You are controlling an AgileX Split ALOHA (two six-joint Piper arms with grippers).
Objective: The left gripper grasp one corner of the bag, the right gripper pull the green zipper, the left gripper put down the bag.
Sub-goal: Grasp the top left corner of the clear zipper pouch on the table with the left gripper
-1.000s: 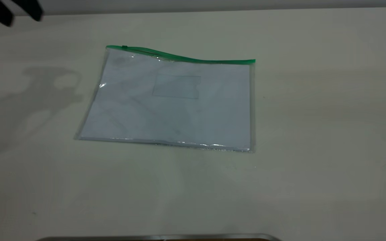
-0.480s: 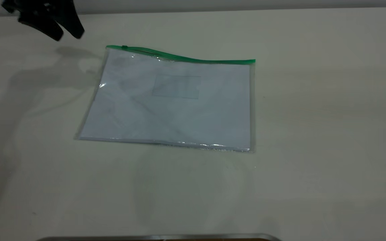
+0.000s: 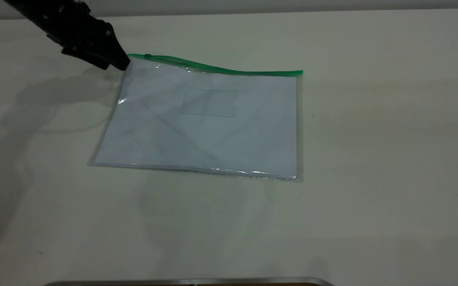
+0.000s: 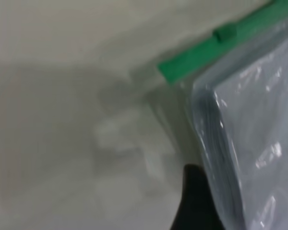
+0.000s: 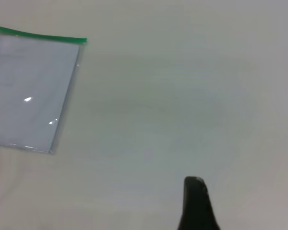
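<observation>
The bag (image 3: 205, 127), a clear pouch holding white sheets, lies flat on the table. The green zipper (image 3: 221, 70) runs along its far edge, with the slider (image 3: 147, 55) near the far-left end. My left gripper (image 3: 114, 65) is open at the corner of the bag (image 3: 129, 58), low over the table. In the left wrist view one black finger (image 4: 196, 191) sits right beside the pouch's edge, just short of the green strip's end (image 4: 170, 72). The right gripper is outside the exterior view. Its wrist view shows a single finger (image 5: 196, 196) over bare table, well away from the bag (image 5: 29, 91).
The pale table (image 3: 372, 159) extends wide to the right of and in front of the pouch. A metal rim (image 3: 189, 281) shows at the near edge. The table's far edge meets a wall just behind the left arm.
The left gripper has come in from the far-left corner of the view, down and rightward, up to the bag's far-left corner. The bag has not moved.
</observation>
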